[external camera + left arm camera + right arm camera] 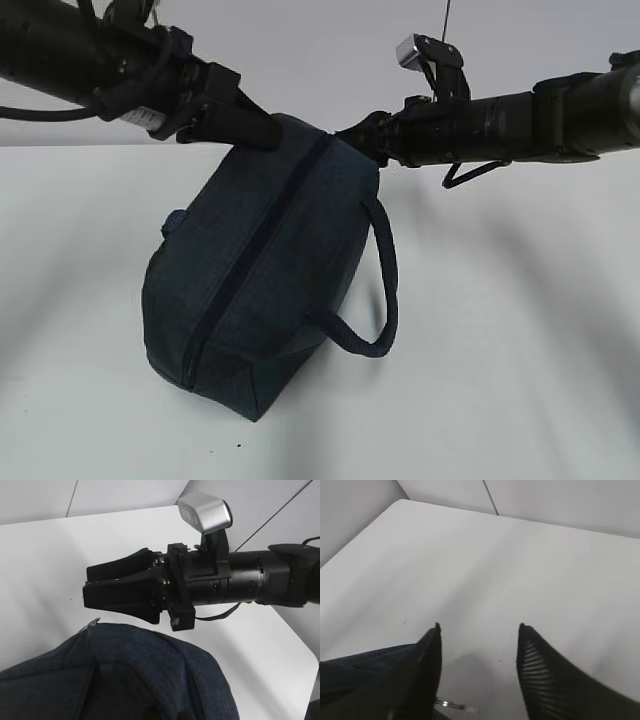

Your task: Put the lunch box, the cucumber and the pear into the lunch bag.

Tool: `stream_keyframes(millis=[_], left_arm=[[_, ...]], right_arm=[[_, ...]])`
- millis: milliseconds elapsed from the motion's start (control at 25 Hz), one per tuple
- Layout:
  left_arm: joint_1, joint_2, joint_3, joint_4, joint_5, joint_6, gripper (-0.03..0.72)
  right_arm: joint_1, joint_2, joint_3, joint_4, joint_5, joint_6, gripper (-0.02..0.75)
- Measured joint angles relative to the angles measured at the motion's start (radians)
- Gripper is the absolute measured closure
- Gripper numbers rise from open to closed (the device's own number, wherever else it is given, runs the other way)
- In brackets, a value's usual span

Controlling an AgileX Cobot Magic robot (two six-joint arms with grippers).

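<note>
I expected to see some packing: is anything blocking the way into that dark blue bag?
Only the bag's own zipper: the line along its top looks closed from end to end. Nothing else visible covers it, and no food shows in any view.

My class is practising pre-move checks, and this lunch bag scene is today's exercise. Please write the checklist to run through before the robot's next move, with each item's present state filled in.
1. Left end effector grips the lunch bag: ok, the bag hangs tilted from its clamped top corner.
2. Right end effector has let go: ok, its jaws stand apart with nothing between them.
3. Zipper closed: ok along the length that shows.
4. Lunch box, cucumber and pear inside: cannot tell, none is in view.
5. Loop handle free of both arms: ok, it hangs loose at the bag's side.
</note>
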State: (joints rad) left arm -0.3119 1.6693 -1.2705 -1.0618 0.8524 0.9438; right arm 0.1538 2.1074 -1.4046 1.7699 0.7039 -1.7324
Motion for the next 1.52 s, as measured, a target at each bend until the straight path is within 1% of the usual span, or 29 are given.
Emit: stream_keyframes(millis=[80,200,360,480,560,640,680,800,840,880,960,1120,1240,1320,1520], left_arm=[[0.0,0.015,0.0,-0.009,-0.006,0.0,0.666],[0.0,0.045,-0.003,-0.033,-0.026,0.0,0.666],[0.0,0.081,-0.003,-0.059,-0.099,0.0,0.666],[0.0,0.091,-0.003,-0.066,-0.184,0.0,0.666],[0.0,0.095,-0.003,-0.065,-0.228,0.0,0.658],[0.0,0.096,-0.003,-0.062,-0.249,0.0,0.62],[0.0,0.096,-0.003,-0.061,-0.257,0.0,0.591],[0.0,0.096,-0.003,-0.061,-0.277,0.0,0.44],[0.0,0.096,-0.003,-0.057,-0.281,0.0,0.401],[0.0,0.096,-0.003,-0.051,-0.282,0.0,0.371],[0.0,0.089,-0.003,-0.031,-0.272,0.0,0.346],[0.0,0.038,-0.003,0.028,-0.251,0.0,0.333],[0.0,-0.031,-0.003,0.092,-0.237,-0.015,0.333],[0.0,-0.079,-0.003,0.177,-0.231,-0.068,0.332],[0.0,-0.167,-0.003,0.506,-0.13,-0.312,0.33]], right_arm=[[0.0,-0.003,0.0,0.0,-0.007,-0.012,0.337],[0.0,-0.039,0.0,0.0,-0.01,-0.018,0.317],[0.0,-0.111,0.0,-0.036,-0.01,-0.018,0.321],[0.0,-0.148,0.0,-0.099,-0.008,-0.012,0.36],[0.0,-0.17,0.0,-0.177,-0.006,0.025,0.385],[0.0,-0.186,0.0,-0.269,-0.002,0.098,0.397],[0.0,-0.193,0.0,-0.323,0.001,0.146,0.4],[0.0,-0.211,0.0,-0.488,0.013,0.299,0.403],[0.0,-0.22,0.0,-0.552,0.017,0.364,0.403],[0.0,-0.227,0.0,-0.607,0.019,0.433,0.403],[0.0,-0.248,0.0,-0.746,0.025,0.558,0.403],[0.0,-0.306,0.0,-1.029,0.053,0.842,0.403],[0.0,-0.363,0.0,-1.2,0.097,1.036,0.404],[0.0,-0.4,0.0,-1.273,0.137,1.133,0.404],[0.0,-0.505,0.0,-1.402,0.24,1.279,0.405]])
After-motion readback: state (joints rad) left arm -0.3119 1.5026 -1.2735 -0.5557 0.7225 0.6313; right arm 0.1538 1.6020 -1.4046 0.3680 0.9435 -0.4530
